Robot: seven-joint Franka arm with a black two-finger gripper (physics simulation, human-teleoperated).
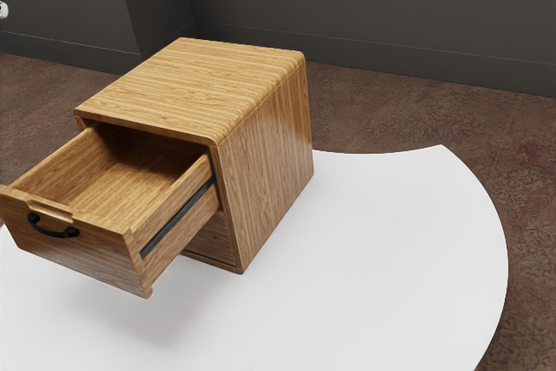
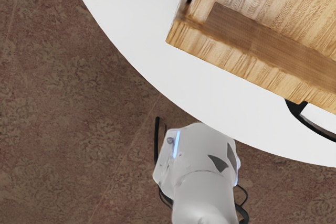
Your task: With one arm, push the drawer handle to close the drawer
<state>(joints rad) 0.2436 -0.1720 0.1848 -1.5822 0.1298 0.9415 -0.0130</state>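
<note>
Subject: wooden drawer (image 1: 161, 202), located left of centre in the exterior view, standing well out of its cabinet (image 1: 191, 84). Status: open. The interior base and side walls are exposed, and a dark slide rail (image 1: 178, 219) runs along the side wall facing the camera. The front panel reaches the left edge of the frame, roughly mid-height, and has a shallow notch cut in its top rim. The black curved handle (image 1: 54, 229) is fixed to the outside of that panel, just below the notch. The cabinet has rounded upper edges and rests on a white round-edged table (image 1: 373, 249), which spreads across the lower part of the frame.

Surroundings: brown patterned floor (image 1: 382, 110) behind the table and along the right edge; dark grey wall (image 1: 391, 6) across the top. At the upper left edge, a small white-and-black piece (image 1: 3, 10) is cut by the frame; too little of it to identify.

Wrist view: the drawer's front panel seen from above, with the handle projecting from it over the table. Beyond the table's curved edge, over the floor, a white rounded section of the robot arm (image 2: 205, 156) with a lit blue strip and black cables (image 2: 156, 142) beside it.

Gripper state: cannot be determined, whether released, clenched or grasping.
</note>
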